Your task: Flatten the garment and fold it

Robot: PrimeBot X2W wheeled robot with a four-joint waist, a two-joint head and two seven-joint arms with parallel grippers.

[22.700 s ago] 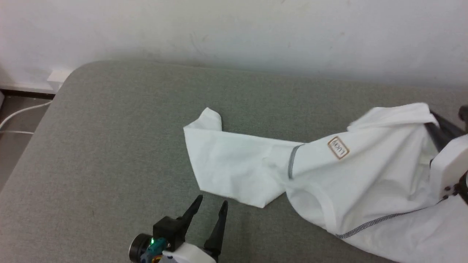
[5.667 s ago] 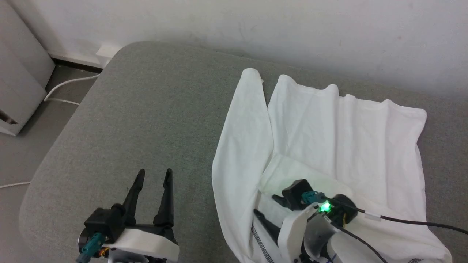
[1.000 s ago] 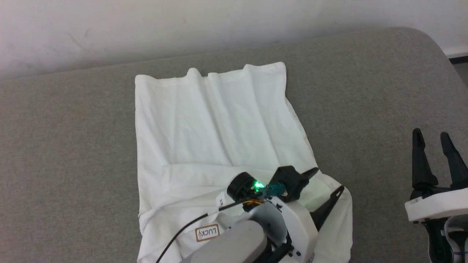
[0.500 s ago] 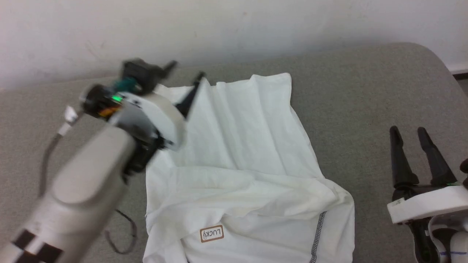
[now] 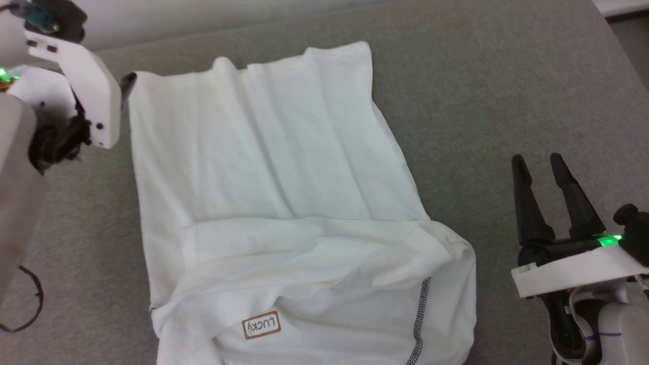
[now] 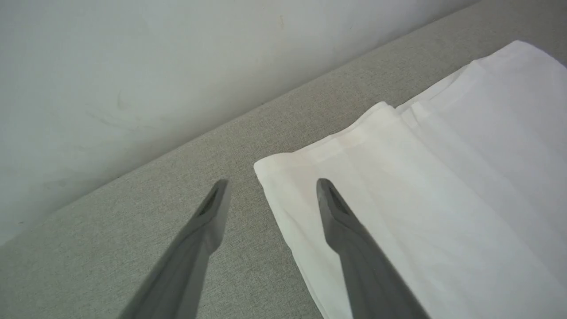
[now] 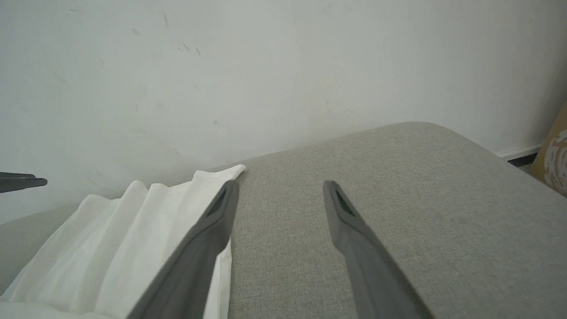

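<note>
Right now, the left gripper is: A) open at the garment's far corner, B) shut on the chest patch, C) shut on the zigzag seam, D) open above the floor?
A: the left wrist view shows the left gripper open at the far corner of the garment, one finger over the fabric and the other over the grey cushion, with nothing pinched.

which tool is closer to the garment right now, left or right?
Left. The left tool is open at the garment's far left corner, fingers straddling its edge. The right tool is open, apart, over bare cushion off its right side.
</note>
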